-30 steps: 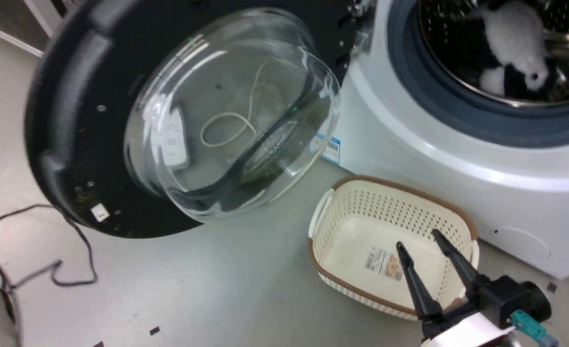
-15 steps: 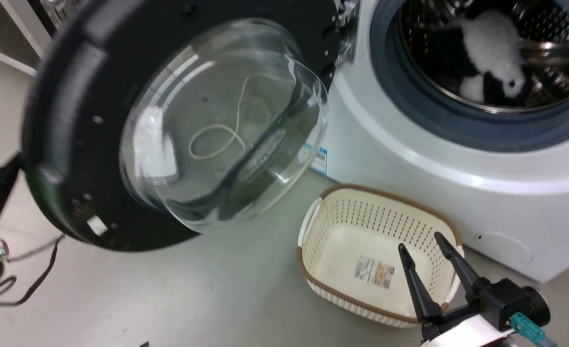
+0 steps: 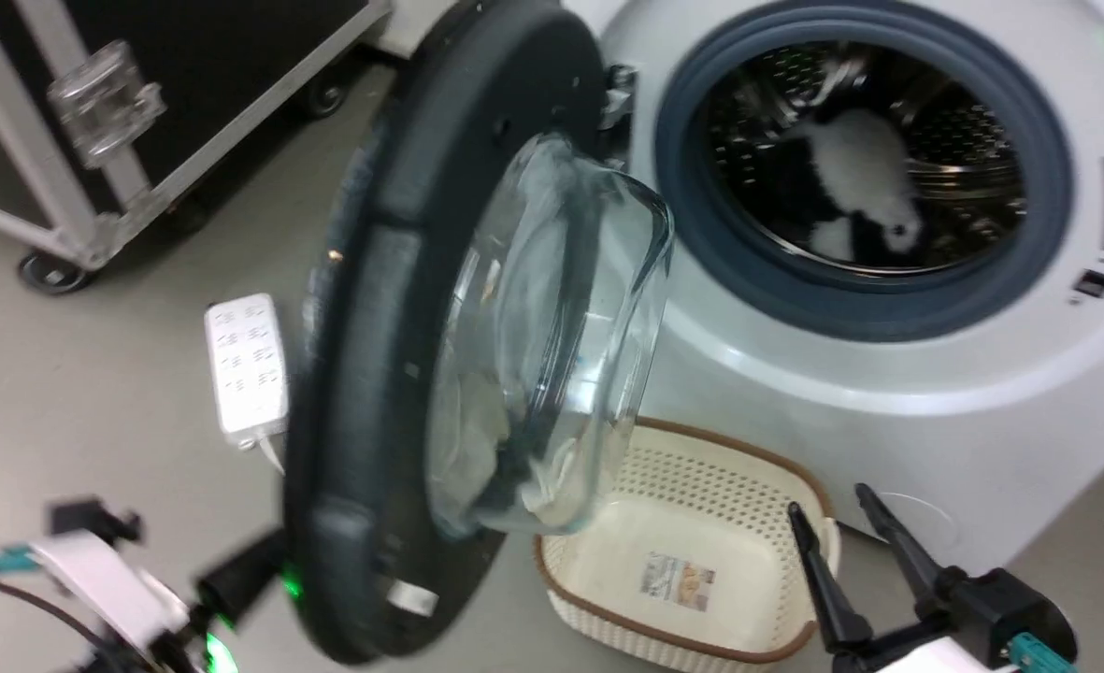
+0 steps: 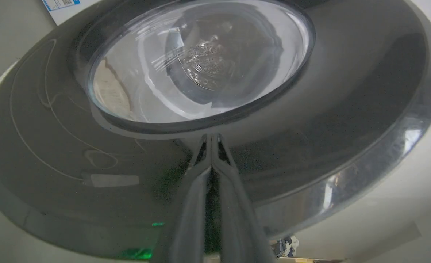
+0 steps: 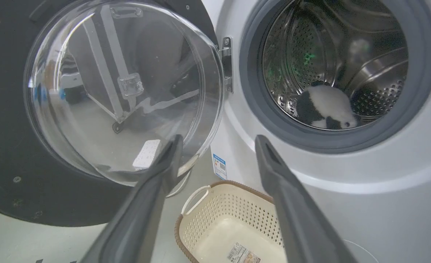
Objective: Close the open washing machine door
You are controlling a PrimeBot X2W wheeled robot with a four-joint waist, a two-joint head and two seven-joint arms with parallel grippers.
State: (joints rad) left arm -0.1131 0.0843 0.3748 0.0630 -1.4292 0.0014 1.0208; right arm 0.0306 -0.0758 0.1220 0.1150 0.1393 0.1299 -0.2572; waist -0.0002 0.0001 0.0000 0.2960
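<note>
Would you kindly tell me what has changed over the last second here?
The washing machine door has swung about halfway shut, the shut left gripper now against its outer face. The right gripper stays open by the basket; the plush toy remains in the washing machine.

No readable text, blue-white sticker (image 5: 219, 166) on washing machine (image 5: 365, 212) front illegible, basket (image 3: 720, 481) label (image 3: 678, 579) too blurred

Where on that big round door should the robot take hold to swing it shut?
Probably no pinch: the washing machine door is a broad smooth ring around a bulging glass bowl. Better push its outer face near the free rim, far from the hinge, coming from outside, where the shut left gripper sits.
</note>
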